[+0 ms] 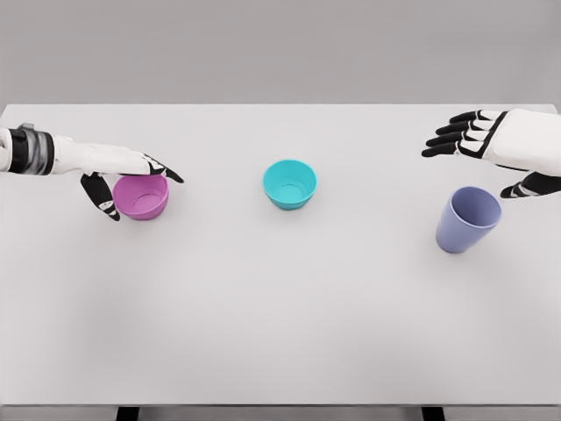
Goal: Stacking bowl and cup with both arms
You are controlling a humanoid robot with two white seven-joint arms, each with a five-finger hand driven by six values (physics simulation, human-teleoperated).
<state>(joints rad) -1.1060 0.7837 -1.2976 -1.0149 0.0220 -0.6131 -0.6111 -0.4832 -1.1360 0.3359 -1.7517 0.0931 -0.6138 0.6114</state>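
A simulated tabletop test scene rather than a lived-in room: a plain white table [280, 333] fills the view against a featureless grey backdrop [280, 48], with flat, even rendered lighting. Only three simple plastic vessels stand on it: a pink bowl [141, 196], a teal bowl [289, 184] and a lavender cup [468, 219].

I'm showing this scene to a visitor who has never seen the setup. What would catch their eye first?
Probably the three bright containers in a row on the white table: a pink bowl at left, a teal bowl in the middle, a lavender cup at right. Next, the left hand reaching over the pink bowl, and the right hand spread open above the cup.
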